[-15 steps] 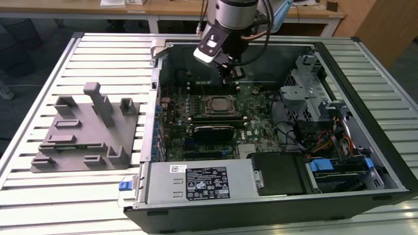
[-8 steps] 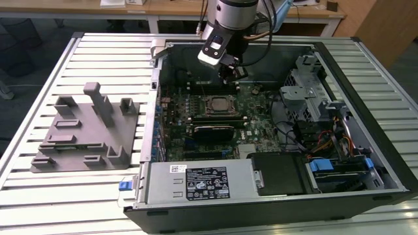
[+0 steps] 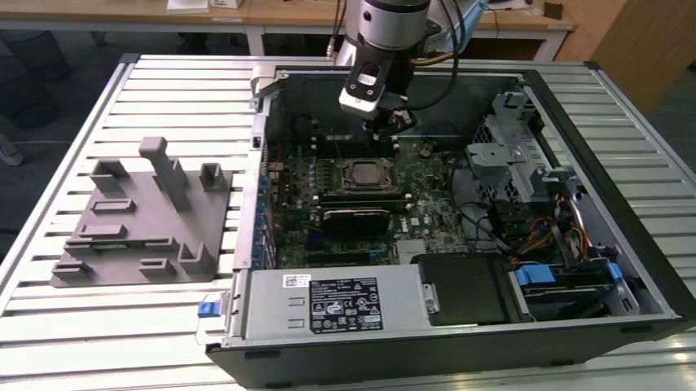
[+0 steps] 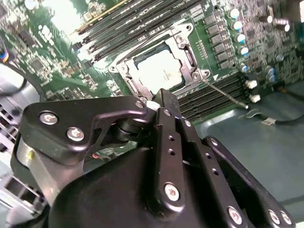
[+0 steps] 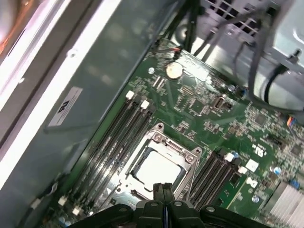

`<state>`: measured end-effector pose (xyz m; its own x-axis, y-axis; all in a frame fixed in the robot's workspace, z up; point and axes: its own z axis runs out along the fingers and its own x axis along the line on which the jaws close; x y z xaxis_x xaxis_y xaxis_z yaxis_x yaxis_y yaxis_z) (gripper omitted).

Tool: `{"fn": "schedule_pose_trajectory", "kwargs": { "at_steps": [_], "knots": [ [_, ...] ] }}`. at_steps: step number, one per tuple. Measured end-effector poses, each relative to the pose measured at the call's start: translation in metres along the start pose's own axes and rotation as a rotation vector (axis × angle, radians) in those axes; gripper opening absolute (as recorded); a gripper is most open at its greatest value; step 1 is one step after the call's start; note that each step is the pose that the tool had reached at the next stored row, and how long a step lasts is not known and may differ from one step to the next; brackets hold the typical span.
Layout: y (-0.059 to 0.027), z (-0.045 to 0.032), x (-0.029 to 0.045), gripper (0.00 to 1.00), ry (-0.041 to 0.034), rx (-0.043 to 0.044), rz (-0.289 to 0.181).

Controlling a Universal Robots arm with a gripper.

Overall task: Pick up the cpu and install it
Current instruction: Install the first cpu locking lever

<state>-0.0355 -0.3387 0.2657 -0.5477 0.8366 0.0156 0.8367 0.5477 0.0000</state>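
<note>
One large grey plastic tray with upright posts [image 3: 136, 220] lies on the exterior view's left part of the pale slatted metal worktop [image 3: 65, 326]. Just beside it, toward the exterior view's right, lies the open black computer case [image 3: 435, 362], with its green motherboard [image 3: 435, 220] facing up. At the near edge of the case there is a silver box with a black label [image 3: 326, 305], and next to it a black rectangular block [image 3: 470, 289].

The silver and black robot arm [image 3: 386, 24] comes down over the far part of the motherboard. Its black hand [image 3: 387, 130] [image 4: 161, 95] [image 5: 164, 187] has the two fingers pressed together, with nothing between them.

The cpu [image 3: 363, 173] [image 4: 159, 71] [image 5: 159, 168], a small flat square chip with a pale silver-grey metal top, sits in the metal socket frame [image 5: 190, 156] in the middle of the motherboard. In both wrist views the tip of the hand is close to the edge of this frame. Long black memory slots [image 5: 118, 137] run on both sides of the socket, and a round silver battery [image 5: 174, 70] is further away on the board.

At the exterior view's right, inside the case, stands a grey metal drive cage [image 3: 511, 155], and below it are coloured cables [image 3: 544, 236] and blue plastic clips [image 3: 539, 275].
</note>
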Motion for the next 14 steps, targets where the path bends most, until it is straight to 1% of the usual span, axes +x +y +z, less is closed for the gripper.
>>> {"fn": "schedule_pose_trajectory", "kwargs": {
  "at_steps": [9, 14],
  "knots": [
    [0.0, 0.0012, 0.0, 0.11, 0.0, 0.0026, -0.165],
    [-0.0001, 0.0017, 0.0, 0.11, 0.0, 0.0038, -0.245]
  ]
}}
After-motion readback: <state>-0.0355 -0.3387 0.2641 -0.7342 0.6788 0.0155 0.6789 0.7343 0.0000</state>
